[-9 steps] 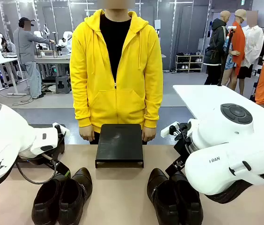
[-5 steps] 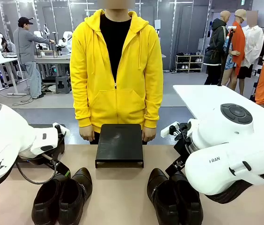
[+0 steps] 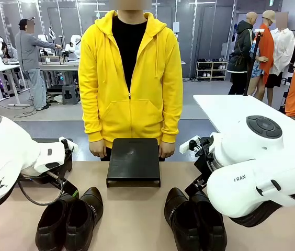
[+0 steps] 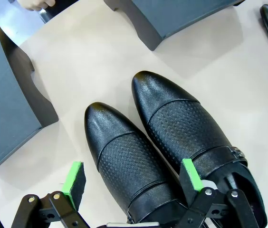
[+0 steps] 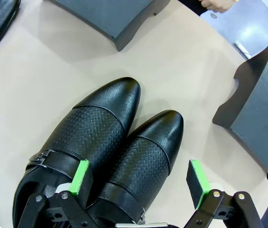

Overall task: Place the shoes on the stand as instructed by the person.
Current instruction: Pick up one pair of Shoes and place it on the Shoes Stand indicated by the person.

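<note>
Black leather lies under both wrist cameras, because each arm hangs over its own pair of dress shoes. The left pair (image 3: 70, 218) rests on the beige table (image 3: 132, 219) at the robot's left side, with the toes toward the person (image 3: 131, 78). The right pair (image 3: 194, 220) rests the same way at the robot's right side. Between the pairs, closer to the far edge, the black stand (image 3: 133, 159) has nothing on top.

The left gripper (image 4: 133, 179) has its jaws spread wide and holds nothing. Its green pads stand on either side of one shoe of the left pair, near the heel end. The right gripper (image 5: 138, 179) is equally wide and empty, and it frames one shoe of the right pair. From these angles I cannot say if the pads are already down beside the leather or somewhat above it.

A dark block (image 4: 5, 99) stands just beside the left pair, and a similar block (image 5: 262, 114) stands near the right pair. They are probably further stands.

The person's own right hand (image 3: 96, 149) and own left hand (image 3: 166, 150) hang low at the far edge, one on each side of the stand, and show no pointing.

To my judgement the task is at its very beginning. No shoe is lifted or placed, and all four wait on the table. What is left is the instruction, the grasp, the carrying and the setting down.
</note>
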Available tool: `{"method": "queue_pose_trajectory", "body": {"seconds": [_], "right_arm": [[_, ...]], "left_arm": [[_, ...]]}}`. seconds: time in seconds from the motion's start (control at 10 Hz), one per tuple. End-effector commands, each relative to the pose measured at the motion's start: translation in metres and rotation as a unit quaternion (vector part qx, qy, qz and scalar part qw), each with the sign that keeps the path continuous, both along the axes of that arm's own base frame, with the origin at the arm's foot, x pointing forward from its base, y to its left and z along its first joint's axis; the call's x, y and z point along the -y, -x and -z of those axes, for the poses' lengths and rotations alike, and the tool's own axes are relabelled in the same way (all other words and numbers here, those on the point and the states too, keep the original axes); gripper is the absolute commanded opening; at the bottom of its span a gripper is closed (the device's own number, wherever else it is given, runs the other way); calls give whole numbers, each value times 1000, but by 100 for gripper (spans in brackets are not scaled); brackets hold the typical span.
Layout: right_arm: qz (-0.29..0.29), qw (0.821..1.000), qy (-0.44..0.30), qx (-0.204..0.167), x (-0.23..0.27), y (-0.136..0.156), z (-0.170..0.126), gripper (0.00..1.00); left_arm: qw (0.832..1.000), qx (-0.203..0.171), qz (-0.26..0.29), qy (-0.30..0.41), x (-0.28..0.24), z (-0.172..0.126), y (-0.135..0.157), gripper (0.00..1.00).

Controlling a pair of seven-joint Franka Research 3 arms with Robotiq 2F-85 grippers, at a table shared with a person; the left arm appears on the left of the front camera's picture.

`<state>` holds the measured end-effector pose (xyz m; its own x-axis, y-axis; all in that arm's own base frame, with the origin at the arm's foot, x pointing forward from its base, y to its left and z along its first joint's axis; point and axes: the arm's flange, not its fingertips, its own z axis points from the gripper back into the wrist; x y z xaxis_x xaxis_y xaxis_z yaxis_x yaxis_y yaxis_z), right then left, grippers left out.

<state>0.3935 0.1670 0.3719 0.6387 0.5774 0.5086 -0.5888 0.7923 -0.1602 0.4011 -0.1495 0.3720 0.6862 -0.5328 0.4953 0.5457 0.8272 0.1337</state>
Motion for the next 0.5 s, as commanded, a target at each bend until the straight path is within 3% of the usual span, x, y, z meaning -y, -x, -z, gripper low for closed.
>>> {"method": "queue_pose_trajectory", "body": {"seconds": [0.0,0.1,0.4], "right_arm": [[1,1000,-1,0,0,0,0,100],[0,1000,0,0,0,0,0,100],[-12,1000,-23,1,10,-3,-72,100]], "left_arm": [[1000,0,0,0,0,0,0,100],[1000,0,0,0,0,0,0,100],[999,8,18,43,-8,-69,-8,100]]}}
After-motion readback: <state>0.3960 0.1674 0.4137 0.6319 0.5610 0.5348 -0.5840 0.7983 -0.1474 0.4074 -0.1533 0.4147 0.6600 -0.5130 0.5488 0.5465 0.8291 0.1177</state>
